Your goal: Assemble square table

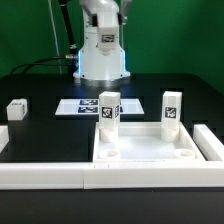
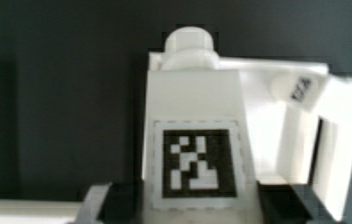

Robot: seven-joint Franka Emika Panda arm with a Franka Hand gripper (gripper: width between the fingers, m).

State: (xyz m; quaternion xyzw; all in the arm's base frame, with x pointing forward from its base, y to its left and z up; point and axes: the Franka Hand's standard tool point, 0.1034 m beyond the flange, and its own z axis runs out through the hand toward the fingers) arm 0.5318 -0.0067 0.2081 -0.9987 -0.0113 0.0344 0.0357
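Square table (image 1: 140,148) lies plain in exterior view; both views show tool (image 2: 194,203) clamping a leg (image 2: 194,100).

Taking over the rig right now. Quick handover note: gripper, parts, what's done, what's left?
Grip: the gripper is closed on the gripped leg, with a finger on each side of its tagged end. This leg is in the air, away from the tabletop.
Parts: two other legs stand upright at the tabletop corners on the exterior view's left and right. The loose leg lies on the table, apart from the tabletop. The fourth leg is the one in the gripper.
Done: two legs are at corners, but I cannot tell whether they are fully seated.
Left: probably finish this leg, then fit the loose leg at the last corner.
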